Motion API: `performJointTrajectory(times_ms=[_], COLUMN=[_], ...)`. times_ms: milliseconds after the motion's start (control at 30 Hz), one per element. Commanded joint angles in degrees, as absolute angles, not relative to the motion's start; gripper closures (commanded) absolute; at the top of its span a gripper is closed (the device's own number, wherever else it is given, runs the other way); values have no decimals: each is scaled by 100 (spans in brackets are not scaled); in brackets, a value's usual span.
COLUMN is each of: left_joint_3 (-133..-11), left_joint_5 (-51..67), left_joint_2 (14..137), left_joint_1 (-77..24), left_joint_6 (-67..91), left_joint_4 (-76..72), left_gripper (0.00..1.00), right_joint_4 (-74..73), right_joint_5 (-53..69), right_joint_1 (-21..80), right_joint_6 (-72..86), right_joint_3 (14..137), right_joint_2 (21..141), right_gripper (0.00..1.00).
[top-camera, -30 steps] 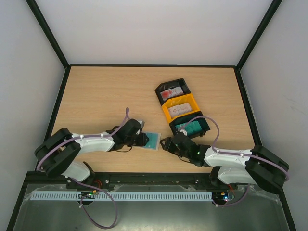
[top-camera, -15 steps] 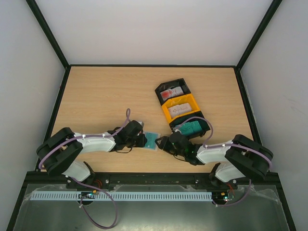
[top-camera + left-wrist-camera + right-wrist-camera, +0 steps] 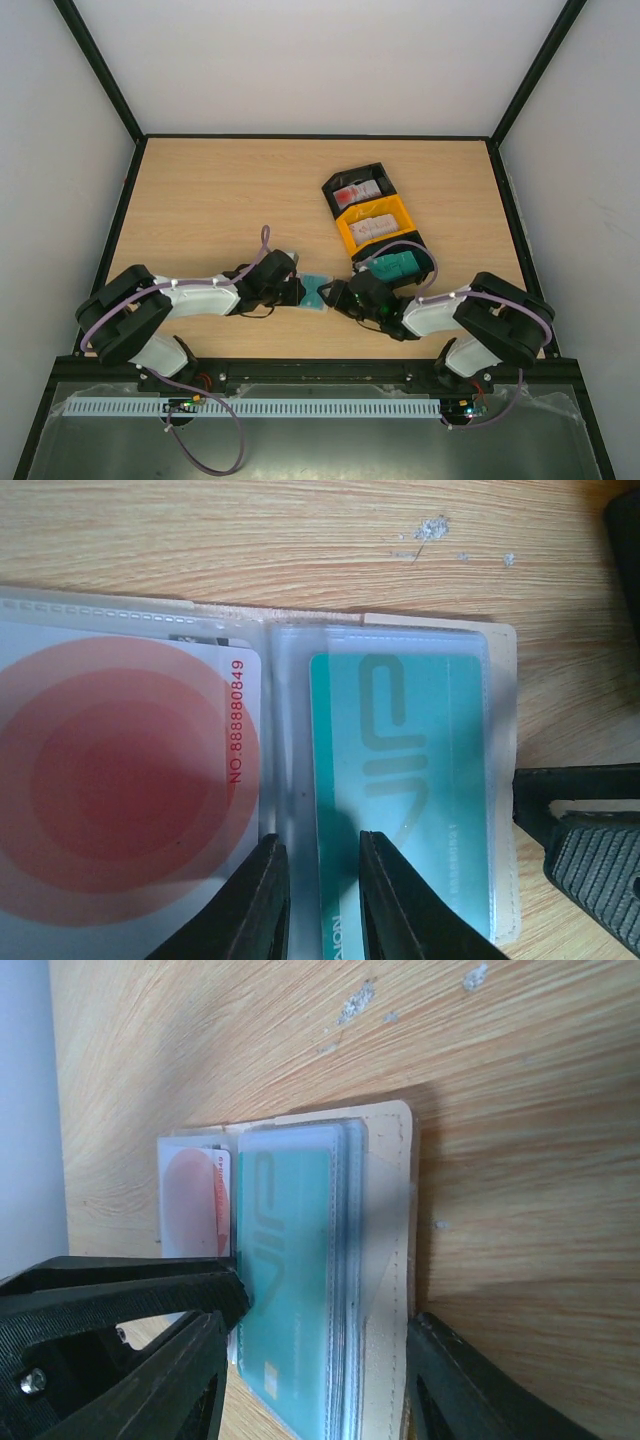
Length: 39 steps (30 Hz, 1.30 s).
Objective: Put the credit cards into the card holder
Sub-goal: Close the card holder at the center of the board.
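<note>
The holder [image 3: 313, 291] lies open on the bench [image 3: 200, 200], near the front edge and between the two arms. Its clear sleeves face up. A white card [image 3: 120, 800] with red rings sits in the left sleeve and a teal card [image 3: 400, 780] in the right one.

The left claw [image 3: 320, 840] comes down on the middle of the holder. Its fingers are a narrow gap apart, one tip by the white card's edge and the other on the teal card.

The right claw [image 3: 318, 1335] straddles the teal half. Its fingers stand wide, one at the fold and one at the beige outer edge, both close against the holder. I cannot tell whether they squeeze it.

Three bins [image 3: 378, 226] stand in a row behind the right claw, two black with an orange one between them. More cards [image 3: 398, 266] lie in them, teal ones in the nearest.
</note>
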State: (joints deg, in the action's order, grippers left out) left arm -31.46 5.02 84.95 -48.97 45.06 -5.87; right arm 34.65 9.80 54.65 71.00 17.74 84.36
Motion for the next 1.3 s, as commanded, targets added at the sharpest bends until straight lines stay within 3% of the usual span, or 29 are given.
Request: performJointTrajectory(times_ms=[0, 433, 700, 1000, 1267], left_joint_3=[-3027, -2998, -2990, -2998, -3072], left_joint_5=[491, 571, 589, 589, 624], left_joint_2=[8652, 8824, 8824, 8657, 8409], left_joint_1=[-4928, -4961, -4970, -4975, -4974], left_joint_6=[4543, 4597, 4616, 4623, 4614], left_joint_4=[-262, -398, -422, -411, -422], left_gripper=[78, 78, 78, 77, 69], right_joint_4=[3555, 6758, 7371, 5807, 5202], right_joint_5=[1143, 2496, 2537, 1917, 1690], right_joint_1=[5382, 5333, 5339, 5341, 5335], right_joint_6=[7152, 8281, 8579, 7831, 7479], right_joint_3=[1734, 1326, 1298, 1502, 1613], right_joint_2=[8701, 9339, 9806, 9772, 9721], right_gripper=[51, 51, 51, 66, 95])
